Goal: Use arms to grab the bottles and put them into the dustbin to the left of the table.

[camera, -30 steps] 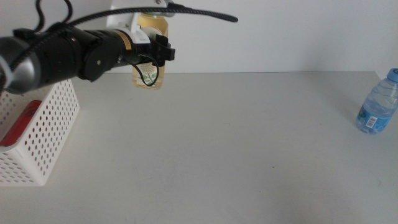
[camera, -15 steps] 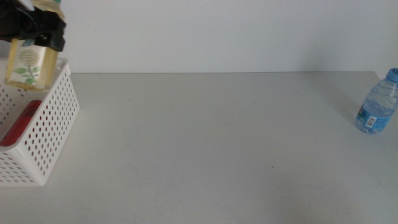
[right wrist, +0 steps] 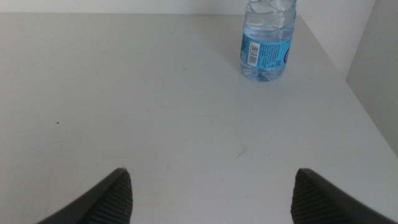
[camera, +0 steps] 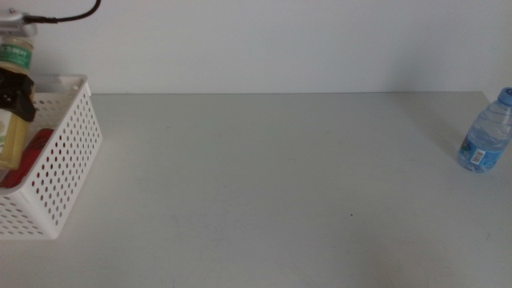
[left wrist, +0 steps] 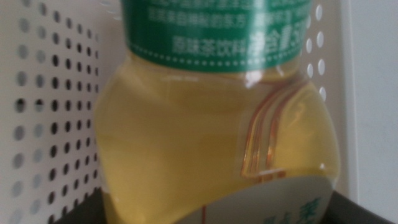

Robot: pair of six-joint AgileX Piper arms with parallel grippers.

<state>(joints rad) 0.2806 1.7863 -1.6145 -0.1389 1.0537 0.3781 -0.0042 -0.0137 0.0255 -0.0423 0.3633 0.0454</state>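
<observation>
At the far left of the middle view, my left gripper (camera: 16, 92) is shut on the yellow tea bottle (camera: 11, 128), which hangs upright partly inside the white dustbin (camera: 68, 160). The bottle (left wrist: 211, 124) fills the left wrist view, with the dustbin's perforated wall (left wrist: 43, 93) close behind it. A red can (camera: 34, 148) lies in the dustbin. The clear water bottle (camera: 485, 132) with a blue label stands at the table's far right edge. My right gripper (right wrist: 214, 199) is open above the bare table, short of the water bottle (right wrist: 267, 40), and is out of the middle view.
The off-white table (camera: 280, 184) stretches between the dustbin and the water bottle. A pale wall runs behind the table's back edge. In the right wrist view, the table's right edge (right wrist: 354, 93) lies just beyond the water bottle.
My left arm swung left from the back of the table to the dustbin, carrying the tea bottle, then lowered it into the dustbin. The water bottle has not moved.
</observation>
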